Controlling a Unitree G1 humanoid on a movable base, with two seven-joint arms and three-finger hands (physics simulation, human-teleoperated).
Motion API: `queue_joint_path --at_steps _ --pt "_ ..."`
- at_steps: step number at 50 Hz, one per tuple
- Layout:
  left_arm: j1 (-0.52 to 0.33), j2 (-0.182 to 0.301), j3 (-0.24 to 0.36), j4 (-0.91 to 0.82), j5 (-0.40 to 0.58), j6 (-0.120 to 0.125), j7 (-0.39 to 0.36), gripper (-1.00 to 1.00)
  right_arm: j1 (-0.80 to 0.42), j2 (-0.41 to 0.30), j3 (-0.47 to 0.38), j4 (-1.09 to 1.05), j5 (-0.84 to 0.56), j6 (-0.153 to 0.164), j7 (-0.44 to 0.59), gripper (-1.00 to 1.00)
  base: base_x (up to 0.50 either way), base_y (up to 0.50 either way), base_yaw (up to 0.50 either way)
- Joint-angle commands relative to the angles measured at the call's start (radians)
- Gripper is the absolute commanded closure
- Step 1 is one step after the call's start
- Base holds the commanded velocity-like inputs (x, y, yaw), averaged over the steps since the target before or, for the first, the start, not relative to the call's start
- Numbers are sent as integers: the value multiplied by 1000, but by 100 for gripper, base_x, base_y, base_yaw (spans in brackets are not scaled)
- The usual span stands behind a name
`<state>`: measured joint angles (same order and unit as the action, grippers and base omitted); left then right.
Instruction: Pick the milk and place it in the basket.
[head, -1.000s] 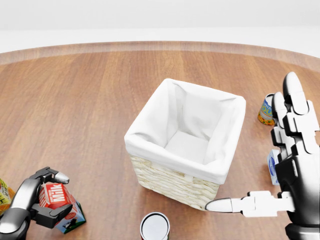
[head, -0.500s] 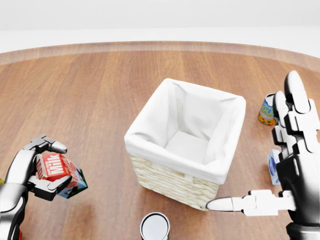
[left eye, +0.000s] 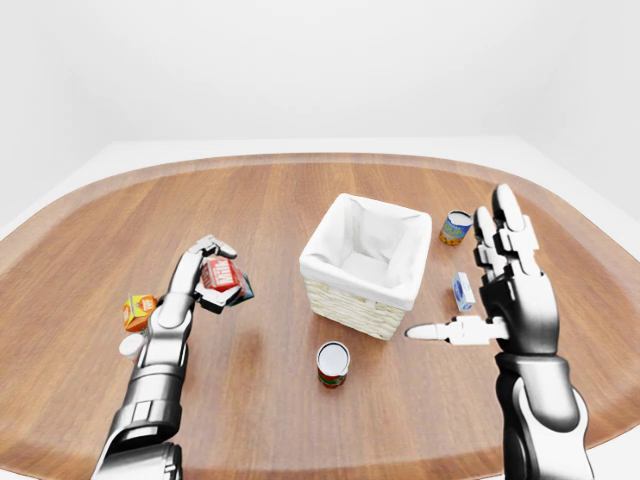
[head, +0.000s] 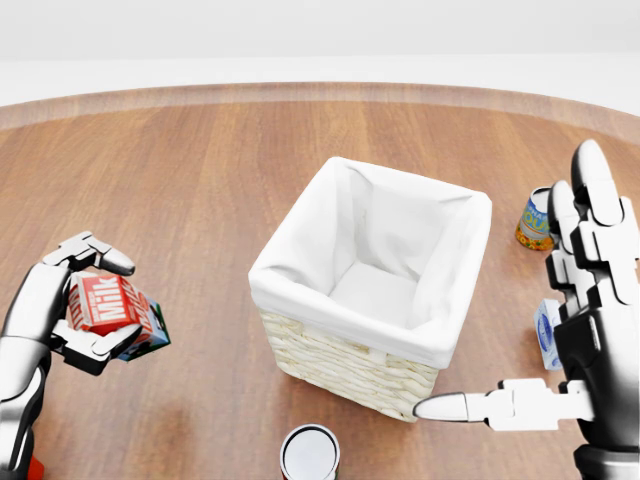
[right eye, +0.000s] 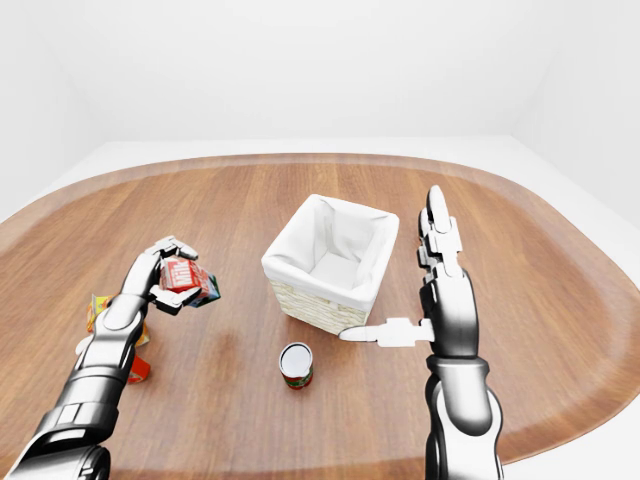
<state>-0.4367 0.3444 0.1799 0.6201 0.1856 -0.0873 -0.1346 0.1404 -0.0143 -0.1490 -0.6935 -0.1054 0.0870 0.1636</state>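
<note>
- An orange carton (left eye: 138, 311) sat near the left edge of the wooden table (left eye: 270, 200), with a small white disc (left eye: 131, 345) just beside it; neither had any part in the job.
- The left hand (head: 75, 312) had its three fingers closed round the milk (head: 108, 304), a red-and-white carton with its label facing the head camera, tilted, and judging by the soft shadow on the wood beneath, clear of the table.
- The pick therefore looked done: the carton was in the grip, to the left of the basket (head: 378, 282) and apart from it.
- A red-sided can (left eye: 333, 363) stood upright towards the table's near edge, below the basket in the left-eye view, apart from the arm and the carton.
- The basket, wicker with a white cloth lining, stood near the middle of the table and showed nothing inside; the placing was still to do.
- What remained, by the look of it, was to carry the milk rightward over the basket's rim and let it go inside.
- A small blue-and-white carton (left eye: 463, 292) and a yellow-and-blue can (left eye: 456, 227) stood to the right of the basket, well clear of the milk.
- The right hand (head: 585, 330) was held upright at the right, fingers close together and thumb pointing at the basket's lower corner, gripping nothing.
</note>
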Motion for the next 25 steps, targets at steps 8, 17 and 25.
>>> queue_joint_path --at_steps 8,17,25 --pt "-24 -1 24 -214 0 0 -36 100 1 1 2 7 -1 -5 -1 -100 0 0 0" --pt "-36 1 27 -314 18 0 -59 100 3 0 1 10 1 -10 0 -100 0 0 0" --pt "-50 2 29 -376 25 0 -76 100 5 1 1 7 1 -11 0 -100 0 0 0"
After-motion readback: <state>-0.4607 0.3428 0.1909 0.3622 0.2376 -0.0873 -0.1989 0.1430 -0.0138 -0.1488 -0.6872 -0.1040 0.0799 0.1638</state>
